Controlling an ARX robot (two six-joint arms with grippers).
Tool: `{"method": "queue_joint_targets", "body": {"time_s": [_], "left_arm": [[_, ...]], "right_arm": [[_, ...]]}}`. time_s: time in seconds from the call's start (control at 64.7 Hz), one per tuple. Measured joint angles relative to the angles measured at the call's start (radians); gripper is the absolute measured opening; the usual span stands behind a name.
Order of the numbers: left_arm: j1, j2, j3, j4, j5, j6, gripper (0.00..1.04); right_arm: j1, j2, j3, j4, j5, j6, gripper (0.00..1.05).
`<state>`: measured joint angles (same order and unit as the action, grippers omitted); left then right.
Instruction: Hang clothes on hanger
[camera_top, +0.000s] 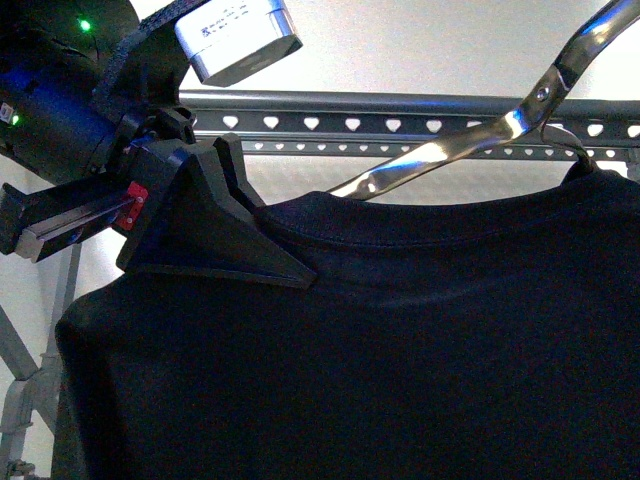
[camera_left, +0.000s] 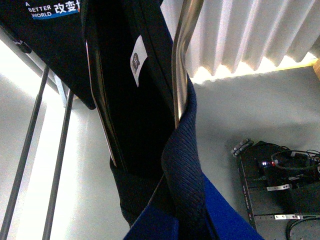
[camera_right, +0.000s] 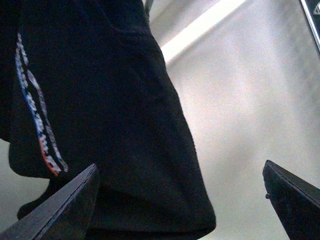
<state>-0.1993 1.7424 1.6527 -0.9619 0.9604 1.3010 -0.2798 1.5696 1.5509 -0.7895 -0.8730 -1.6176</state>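
The clothes (camera_top: 400, 340), a black T-shirt, fill the lower front view, draped over a shiny wire coat hanger (camera_top: 450, 145). Behind and above runs the hanger (camera_top: 400, 125), a dark grey rail with heart-shaped holes. My left gripper (camera_top: 295, 270) is shut on the shirt's neckline at the left shoulder. In the left wrist view the ribbed collar (camera_left: 182, 165) is pinched in the left gripper (camera_left: 185, 225), between its blue fingers (camera_left: 225, 215). My right gripper (camera_right: 180, 210) is open, and the shirt's printed fabric (camera_right: 115, 125) hangs partly between its jaws, touching neither clearly.
The rail's slanted grey legs (camera_top: 20, 400) stand at the left. Two thin rods (camera_left: 30, 150) cross the left wrist view. A white pleated curtain (camera_left: 250, 35) hangs behind, and a black electronics box (camera_left: 280, 190) with cables lies on the floor.
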Motion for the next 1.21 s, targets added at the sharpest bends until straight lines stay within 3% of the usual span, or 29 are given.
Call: {"method": "queue_joint_targets", "body": {"time_s": [0.525,0.726,0.85,0.912,1.066,1.205], "left_arm": [[0.0,0.0,0.0,0.0,-0.002,-0.002,0.05],[0.001,0.0,0.0,0.0,-0.006,-0.01,0.05],[0.001,0.0,0.0,0.001,-0.007,-0.014,0.05],[0.001,0.0,0.0,0.001,-0.01,-0.014,0.05],[0.001,0.0,0.0,0.004,-0.011,-0.019,0.05],[0.001,0.0,0.0,0.007,-0.01,-0.02,0.05]], "right_arm": [[0.093,0.142,0.087,0.12,0.041,0.198,0.97],[0.111,0.154,0.083,0.16,0.056,0.239,0.67],[0.109,0.154,0.065,0.16,0.055,0.238,0.38],[0.105,0.154,0.059,0.157,0.05,0.233,0.28],[0.096,0.151,0.04,0.159,0.035,0.185,0.1],[0.089,0.14,0.03,0.172,0.018,0.154,0.04]]}}
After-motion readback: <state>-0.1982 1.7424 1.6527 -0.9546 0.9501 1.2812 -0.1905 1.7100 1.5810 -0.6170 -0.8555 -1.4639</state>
